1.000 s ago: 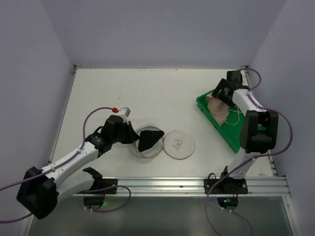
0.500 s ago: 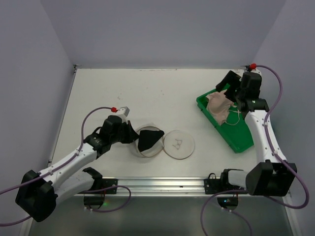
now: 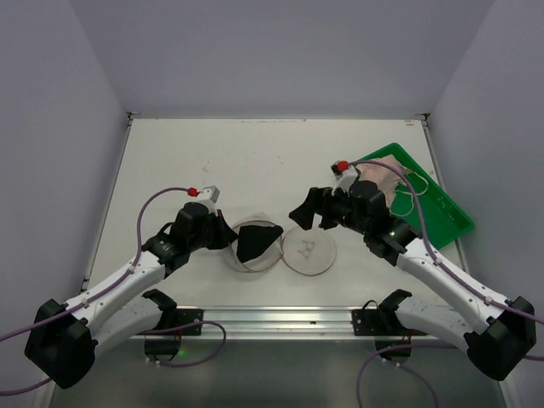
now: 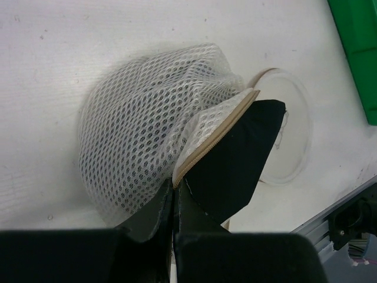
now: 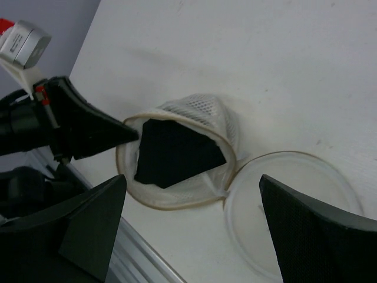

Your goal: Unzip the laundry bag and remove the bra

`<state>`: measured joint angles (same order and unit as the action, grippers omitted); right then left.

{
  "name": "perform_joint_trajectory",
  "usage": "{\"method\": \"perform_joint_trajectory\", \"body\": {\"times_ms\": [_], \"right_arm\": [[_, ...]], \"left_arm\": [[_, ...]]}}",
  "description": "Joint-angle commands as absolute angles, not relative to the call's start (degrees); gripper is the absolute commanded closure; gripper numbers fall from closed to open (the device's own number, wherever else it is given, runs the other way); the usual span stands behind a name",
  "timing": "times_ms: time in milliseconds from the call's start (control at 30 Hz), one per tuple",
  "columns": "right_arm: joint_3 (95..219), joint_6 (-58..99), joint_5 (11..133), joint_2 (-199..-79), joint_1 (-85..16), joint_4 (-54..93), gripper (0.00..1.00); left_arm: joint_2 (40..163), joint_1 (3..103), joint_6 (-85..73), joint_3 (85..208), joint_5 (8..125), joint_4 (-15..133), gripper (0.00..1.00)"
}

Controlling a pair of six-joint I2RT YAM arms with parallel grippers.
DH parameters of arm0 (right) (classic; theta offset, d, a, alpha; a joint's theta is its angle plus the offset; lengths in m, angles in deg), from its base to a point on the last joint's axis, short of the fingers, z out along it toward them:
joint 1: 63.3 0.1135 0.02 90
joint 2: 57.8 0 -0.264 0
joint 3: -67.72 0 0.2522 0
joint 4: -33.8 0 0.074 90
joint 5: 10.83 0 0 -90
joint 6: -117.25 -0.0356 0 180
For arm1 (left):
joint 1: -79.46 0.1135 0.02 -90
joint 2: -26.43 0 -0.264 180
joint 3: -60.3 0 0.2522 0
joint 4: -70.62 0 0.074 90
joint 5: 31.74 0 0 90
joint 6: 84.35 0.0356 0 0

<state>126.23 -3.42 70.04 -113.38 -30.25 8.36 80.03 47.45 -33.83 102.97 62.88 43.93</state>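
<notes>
Bag (image 3: 308, 252) lies unzipped near the front middle of the bench (image 3: 255, 161), its two round halves spread side by side and touching. On the left, the left end effector (image 4: 175, 197) is clamped on the tan rim (image 4: 218, 134) of the left half. It holds that edge and the white mesh (image 4: 135, 135) tilted up off the bench, which I take as a way of keeping the mouth open so the inside shows. Under the raised mesh sits a black panel (image 3: 257, 240); I cannot tell whether it is lining or a loose insert, but no pink fabric shows in there. The right half lies flat, printed face up. Just above its far edge hangs the right end effector (image 3: 308, 217), its fingers spread wide with nothing between them, touching neither half. It looks placed either to check the bag or to take hold of it. Farther right, well apart from the bag, a green tray (image 3: 438, 208) sits at a slant, and the bra (image 3: 384, 172) lies bunched in its far end, so the removal looks done. The right arm and its cable cross the tray and hide part of the bra. Near the bag, the lifted flap and the left fingers are all that crowd a reach from the right.
</notes>
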Motion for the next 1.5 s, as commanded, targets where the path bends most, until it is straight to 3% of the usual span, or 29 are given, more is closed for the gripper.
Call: {"method": "perform_joint_trajectory", "body": {"times_ms": [0,167,433,633,967,1467], "right_arm": [[124.4,-7.6,70.7,-116.9,-23.2,16.9,0.04],[124.5,-16.0,75.7,-124.7,-13.5,23.4,0.05],[125.2,-28.7,87.2,-134.3,-10.1,18.6,0.05],[125.2,-26.1,81.9,-138.7,-10.1,28.1,0.05],[131.8,-22.6,74.6,-144.1,-9.2,31.3,0.07],[136.3,-21.1,75.7,-143.0,-8.1,28.0,0.08]], "left_arm": [[79.7,47.6,-35.3,101.5,61.3,45.6,0.99],[80.0,47.6,-36.4,100.6,61.3,46.3,0.99],[80.2,47.6,-37.4,99.6,62.6,47.7,0.99],[81.4,47.6,-37.2,99.5,63.7,48.9,0.99],[81.7,47.6,-36.9,99.3,64.5,49.3,1.00],[82.5,47.6,-37.1,98.4,65.1,50.7,1.00]]}}
